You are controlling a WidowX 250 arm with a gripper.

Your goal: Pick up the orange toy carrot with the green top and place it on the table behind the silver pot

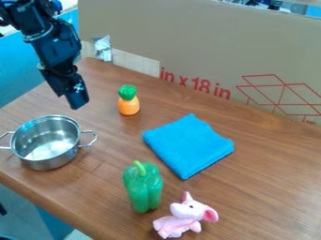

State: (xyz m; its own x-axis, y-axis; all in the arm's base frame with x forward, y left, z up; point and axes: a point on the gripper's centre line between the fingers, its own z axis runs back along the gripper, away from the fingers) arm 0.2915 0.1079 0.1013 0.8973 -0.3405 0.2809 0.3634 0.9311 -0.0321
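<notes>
A brown wood-grain tabletop point(270, 187) runs from the left edge of the frame to the lower right. Behind it, a broad cardboard panel point(188, 37) with red lettering and line drawings spans the upper part. The black robot arm point(53, 42) comes in at the upper left, its gripper point(78, 104) pointing down above the tabletop, between the pot and the orange toy; whether it is clenched or released I cannot tell. A folded blue cloth point(189, 145) lies right of centre. The shiny metal pot point(47, 143) stands upright at the left, open at the top, a looped handle on either side. At lower centre a green bell pepper point(143, 187) stands on end, its stem up. Just beside it, toward the bottom edge, is a pink elephant toy point(186, 215). The orange toy point(129, 105) with a green top stands upright in the upper middle, left of the cloth. A crinkled silver piece point(103, 48) sits against the cardboard, upper left.
</notes>
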